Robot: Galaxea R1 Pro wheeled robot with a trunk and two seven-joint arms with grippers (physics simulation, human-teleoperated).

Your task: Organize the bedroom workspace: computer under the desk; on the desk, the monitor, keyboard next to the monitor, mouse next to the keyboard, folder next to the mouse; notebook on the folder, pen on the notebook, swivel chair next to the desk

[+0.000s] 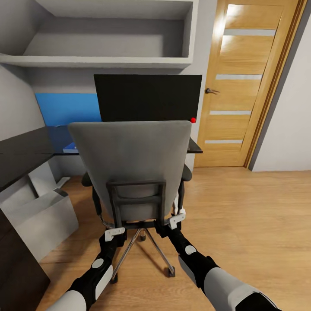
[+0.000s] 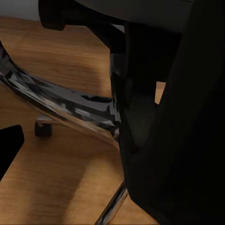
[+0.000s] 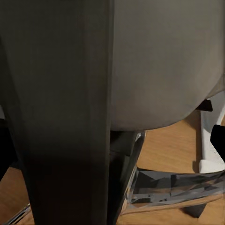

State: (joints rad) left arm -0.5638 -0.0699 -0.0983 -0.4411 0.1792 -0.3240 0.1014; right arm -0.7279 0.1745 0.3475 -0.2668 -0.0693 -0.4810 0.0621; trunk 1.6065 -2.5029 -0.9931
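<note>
Swivel chair [image 1: 131,168] directly ahead, backrest toward robot, tabletop [image 1: 26,151] beyond; left hand [image 1: 115,233] and right hand [image 1: 176,219] flank its lower frame, grip state indeterminable.

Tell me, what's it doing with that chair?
Both claws, left claw and right claw, at the swivel chair back's base; grip unclear. Chair faces desk. Monitor beyond.

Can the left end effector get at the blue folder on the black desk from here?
Probably not: the grey upholstered swivel chair stands between the left end effector and the flat blue folder lying on the black desk.
</note>
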